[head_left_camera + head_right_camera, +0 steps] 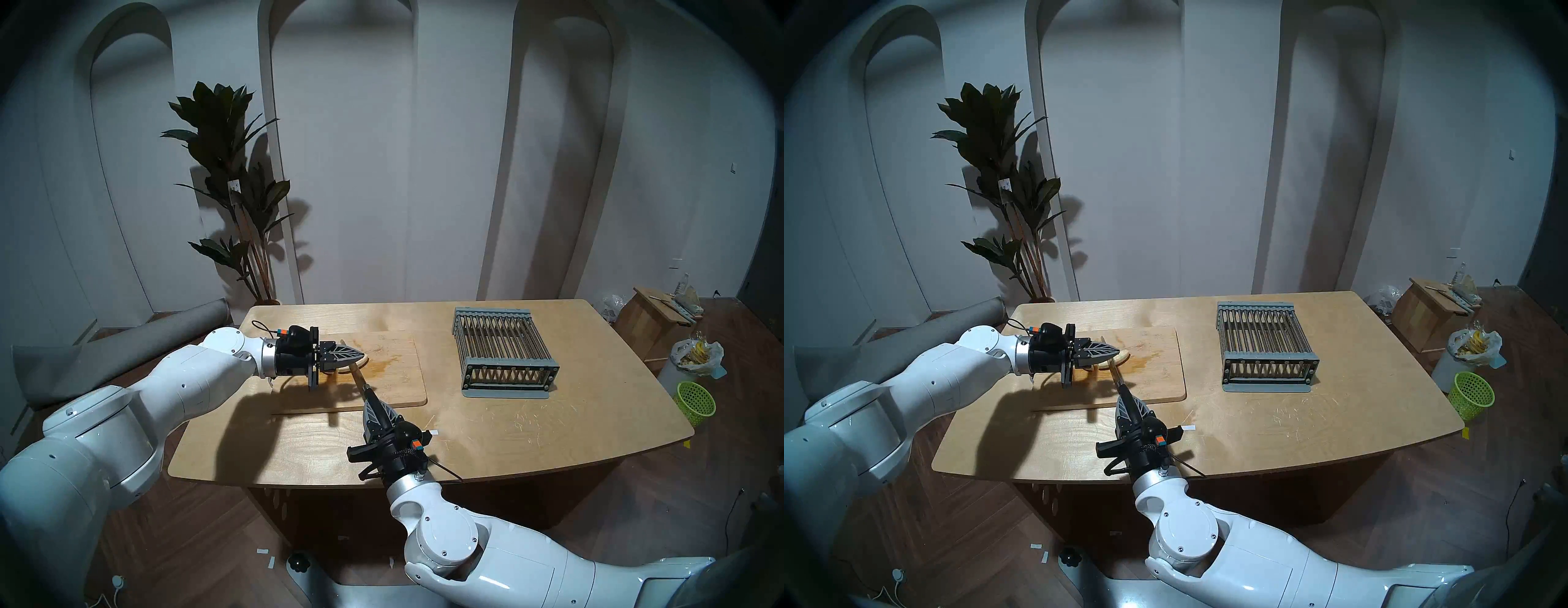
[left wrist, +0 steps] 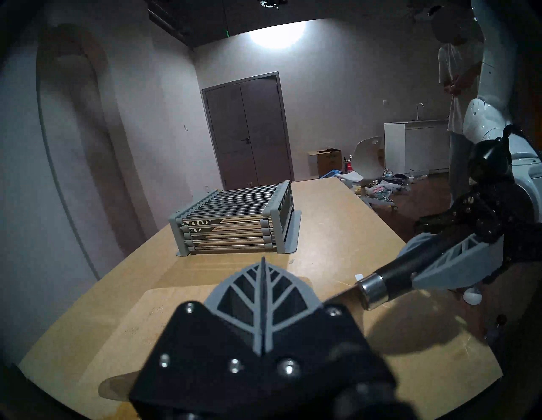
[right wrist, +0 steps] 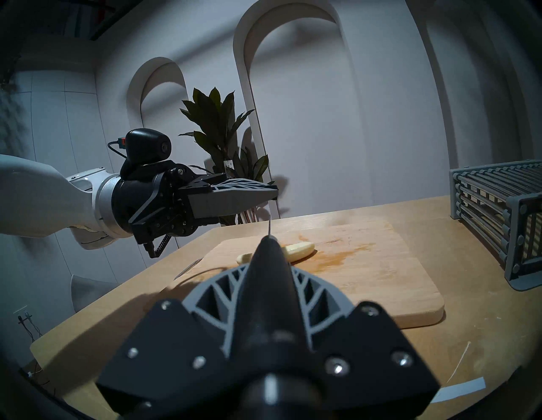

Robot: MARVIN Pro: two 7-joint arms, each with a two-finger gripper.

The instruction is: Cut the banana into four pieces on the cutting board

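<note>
1. A dim room with white arched wall panels and a tall dark-leaved potted plant (image 1: 231, 178) in the corner. In the middle stands the broad pale plywood table (image 1: 509, 424), and on its left half lies the large flat light-wood cutting board (image 1: 399, 373) with rounded corners and an orange-brown stain.

2. The right gripper (image 1: 370, 401), grey ribbed fingers on a black mount, is clamped on the black handle of a kitchen knife (image 3: 268, 258). The jaws are pressed tight around it, and the thin blade runs forward edge-on over the board.

3. The left gripper (image 1: 360, 353) has its two grey fingers closed flat against each other with nothing between them (the left wrist view shows only a seam). It lies nearly level, pointing across the board toward the robot's right.

4. From the right wrist view those closed fingers hang clear above the small peeled, pale cream-yellow curved banana (image 3: 299, 250), not touching it. The fruit looks whole and lies on the board's left half at the edge of the stain, its long axis crosswise to the blade.

5. The knife sits over the banana's middle. Whether the edge already touches it I cannot tell, since the handle hides that spot.

6. My reading is that this is the first cut being lined up. To do it well, the blade should stay square to the fruit and come straight down near its middle, and the closed left fingers should press gently down on the blade's back to help it through (the flesh is soft, so no hard press is needed).

7. Well apart on the right stands a grey slatted metal-and-plastic rack (image 1: 505, 352), out of the way.
</note>
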